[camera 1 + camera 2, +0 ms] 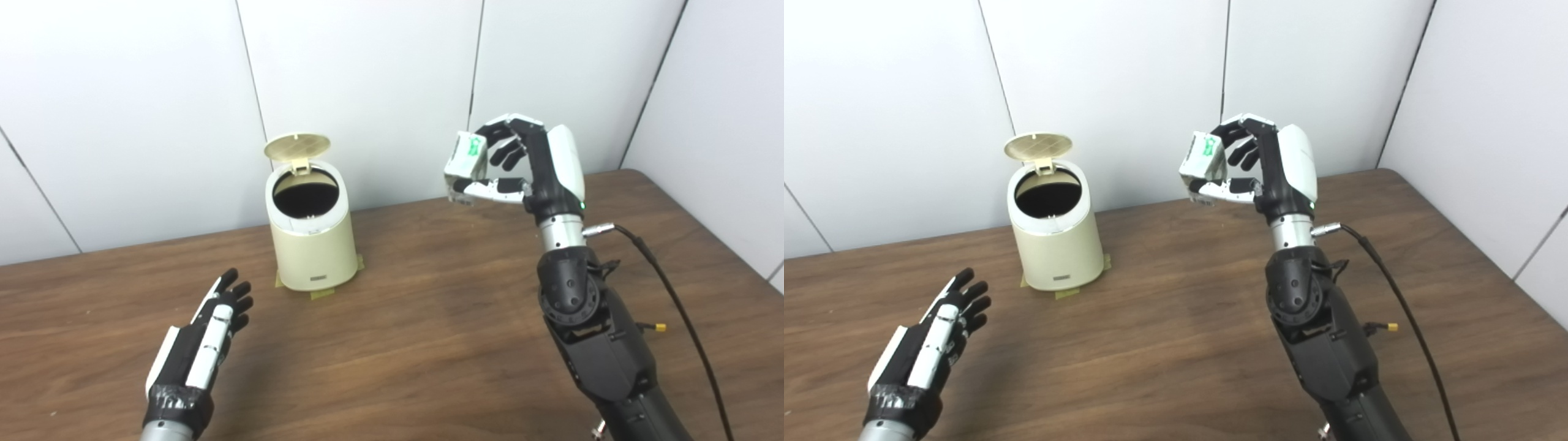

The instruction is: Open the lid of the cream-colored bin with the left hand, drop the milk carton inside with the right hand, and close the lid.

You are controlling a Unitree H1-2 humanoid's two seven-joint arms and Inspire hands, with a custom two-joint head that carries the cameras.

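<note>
- Left eye view: the bin [312, 245] stood at centre left, its lid [297, 147] raised. The milk carton [465, 160] was grasped by the right hand [520, 165] at upper right, well apart from the bin.
- Right eye view: the left hand [937, 331] lay released at lower left. The drop step was judged in hand; carrying the carton leftward over the opening was called for.

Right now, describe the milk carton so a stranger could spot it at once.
Start at the wooden table and find the cream bin with its lid up near the wall. Right of it, the right hand is raised above the table. The carton is the small white box with green print pinched in that hand; the left hand holds nothing.
</note>
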